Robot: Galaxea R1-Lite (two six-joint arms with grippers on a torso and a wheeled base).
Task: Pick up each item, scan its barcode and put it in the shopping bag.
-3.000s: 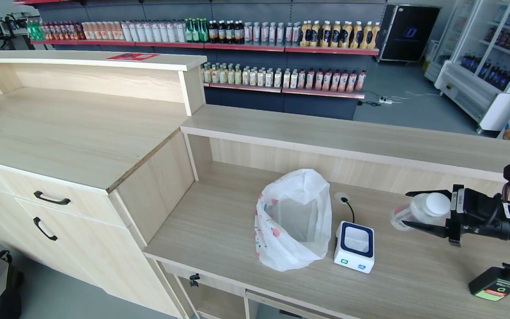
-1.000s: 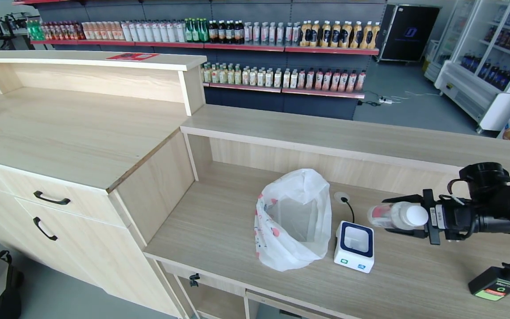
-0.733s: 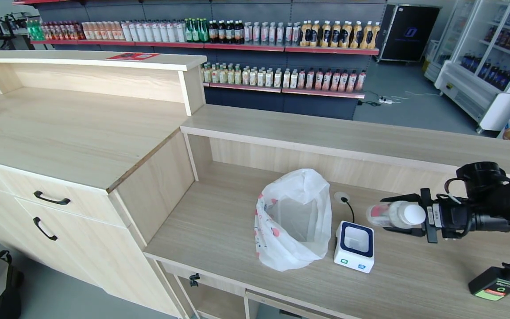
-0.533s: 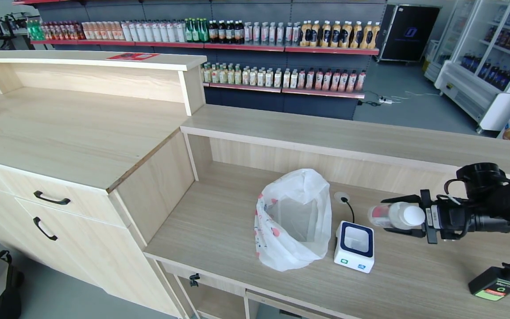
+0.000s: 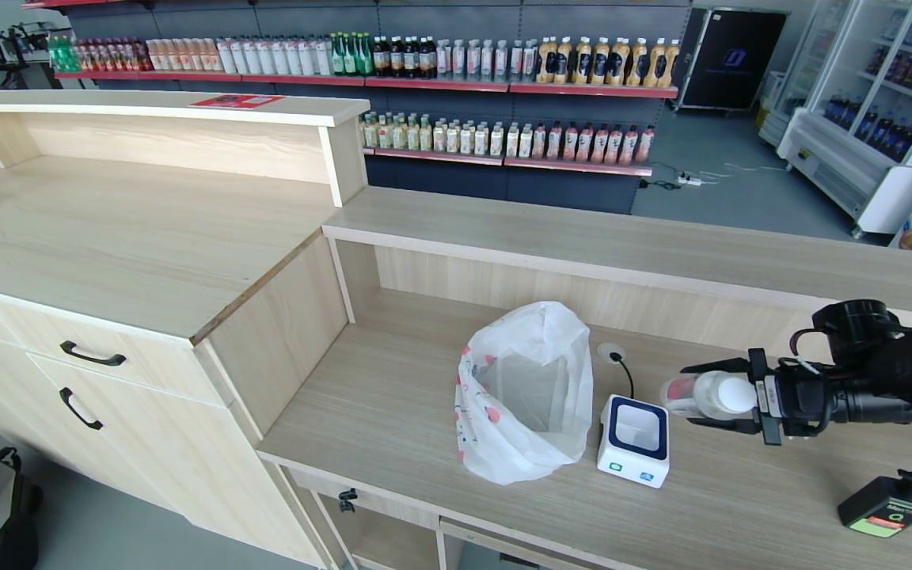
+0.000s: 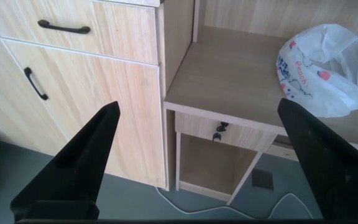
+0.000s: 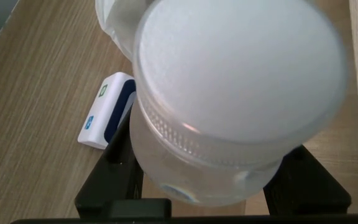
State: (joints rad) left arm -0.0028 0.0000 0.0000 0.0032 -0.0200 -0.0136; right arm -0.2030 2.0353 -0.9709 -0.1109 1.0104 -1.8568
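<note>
My right gripper [image 5: 708, 395] is shut on a clear bottle with a white cap [image 5: 705, 393], held lying on its side in the air just right of the white barcode scanner [image 5: 634, 439]. In the right wrist view the bottle's cap [image 7: 235, 68] fills the middle, with the scanner [image 7: 109, 111] on the counter below it. The white shopping bag [image 5: 526, 391] stands open to the left of the scanner. A dark bottle with a green label [image 5: 887, 503] lies near the counter's front right. My left gripper [image 6: 197, 162] is open, off the counter's front left, with the bag [image 6: 323, 68] beyond it.
The lower counter [image 5: 393, 412] has a raised back ledge [image 5: 630, 245] and a taller cabinet with drawers [image 5: 108, 356] on its left. The scanner's cable runs to a hole [image 5: 610, 351] behind it. Store shelves of drinks stand in the background.
The right arm carried the bottle left and down toward the scanner, turning it a little. In the last half second it sank a little lower.
</note>
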